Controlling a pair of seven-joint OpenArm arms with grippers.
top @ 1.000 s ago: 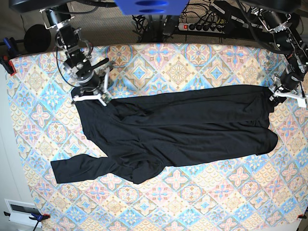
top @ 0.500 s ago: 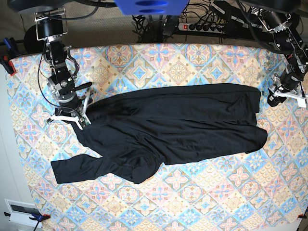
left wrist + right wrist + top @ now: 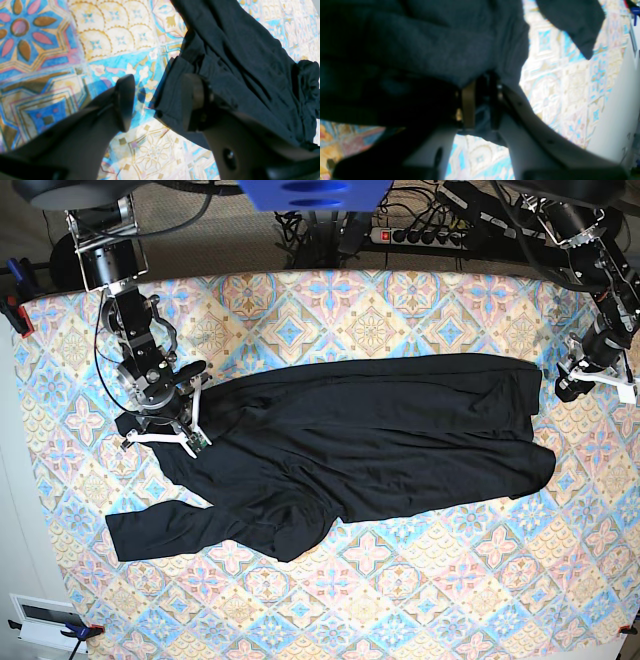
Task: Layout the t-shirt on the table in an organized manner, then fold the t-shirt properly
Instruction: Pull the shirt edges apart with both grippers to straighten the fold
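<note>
Black shirt spread crosswise on patterned worktop, one sleeve bunched. Right tool: fabric between jaws, grip state cannot be told. Left tool: released beside hem. Advise pulling corners apart evenly, keeping low.

Black t-shirt blurs into shadow around the right gripper, its left finger dark but visible; whether the fabric is pinched cannot be told.
</note>
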